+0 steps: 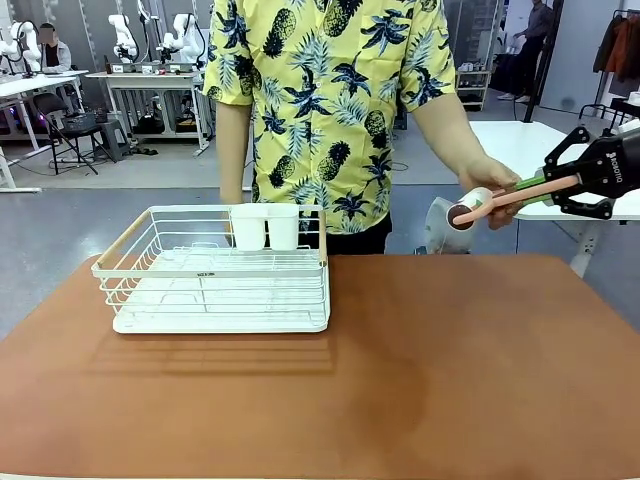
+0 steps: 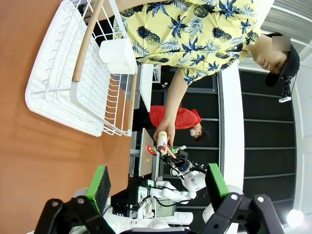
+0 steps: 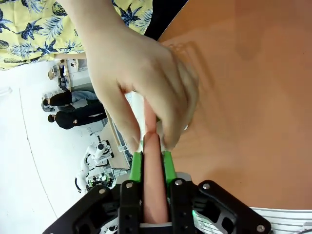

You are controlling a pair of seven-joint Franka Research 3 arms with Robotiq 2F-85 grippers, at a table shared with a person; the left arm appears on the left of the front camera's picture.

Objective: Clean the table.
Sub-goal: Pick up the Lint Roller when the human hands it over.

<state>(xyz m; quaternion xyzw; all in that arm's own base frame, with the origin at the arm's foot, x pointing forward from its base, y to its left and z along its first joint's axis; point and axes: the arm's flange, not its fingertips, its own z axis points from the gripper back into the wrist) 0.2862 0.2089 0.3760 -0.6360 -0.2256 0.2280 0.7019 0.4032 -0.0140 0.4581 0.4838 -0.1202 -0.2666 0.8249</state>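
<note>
My right gripper, at the frame's right edge, is clamped tight on the pink handle of a roller that the person's hand also grips. I should hold firm until they let go, then press it flat on the table across the lower frame.

In the right wrist view, the person's hand covers the far end of the pink handle, hiding its head at 12 o'clock. In the front view, the right arm is cut off at 3 o'clock, and the table runs past the 6 o'clock edge.
</note>
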